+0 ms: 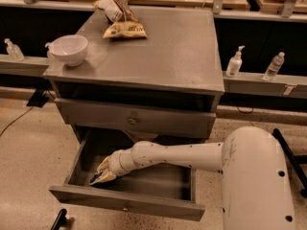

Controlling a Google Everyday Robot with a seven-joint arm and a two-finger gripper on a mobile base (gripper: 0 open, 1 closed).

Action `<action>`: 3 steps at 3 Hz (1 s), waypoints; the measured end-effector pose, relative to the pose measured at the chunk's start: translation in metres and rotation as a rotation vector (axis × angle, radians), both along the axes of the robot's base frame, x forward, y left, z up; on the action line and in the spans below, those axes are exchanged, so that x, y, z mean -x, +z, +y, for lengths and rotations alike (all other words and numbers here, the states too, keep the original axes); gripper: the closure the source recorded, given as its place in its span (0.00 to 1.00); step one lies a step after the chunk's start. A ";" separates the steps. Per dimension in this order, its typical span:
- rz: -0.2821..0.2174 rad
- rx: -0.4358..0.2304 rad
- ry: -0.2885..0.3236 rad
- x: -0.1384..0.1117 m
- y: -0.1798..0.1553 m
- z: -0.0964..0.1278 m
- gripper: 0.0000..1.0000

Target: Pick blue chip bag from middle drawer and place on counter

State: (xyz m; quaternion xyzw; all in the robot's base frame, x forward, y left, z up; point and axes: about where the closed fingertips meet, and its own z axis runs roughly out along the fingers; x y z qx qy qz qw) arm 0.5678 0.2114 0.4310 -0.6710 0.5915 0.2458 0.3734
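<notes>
The middle drawer [127, 202] is pulled open at the bottom of the gray cabinet. My white arm reaches down into it from the right. My gripper [102, 174] is low in the drawer's front-left corner. A small dark-blue and pale patch [95, 180] shows right at the gripper's tip. It looks like part of the blue chip bag, and the rest of the bag is hidden by the gripper and the drawer wall. The counter [168, 47] is the cabinet's flat gray top.
On the counter, a white bowl [69, 48] stands at the left edge. A yellow-tan chip bag [124, 30] and a white-and-brown striped bag [112, 6] lie at the back. The drawer above [130, 121] is closed. Sanitizer bottles [234, 62] stand on a ledge behind.
</notes>
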 end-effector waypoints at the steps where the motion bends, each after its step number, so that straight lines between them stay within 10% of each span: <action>1: 0.000 0.000 0.000 0.000 0.000 0.000 1.00; 2: -0.068 -0.061 -0.017 -0.001 0.033 -0.011 1.00; 3: -0.249 -0.215 -0.021 0.007 0.123 -0.036 1.00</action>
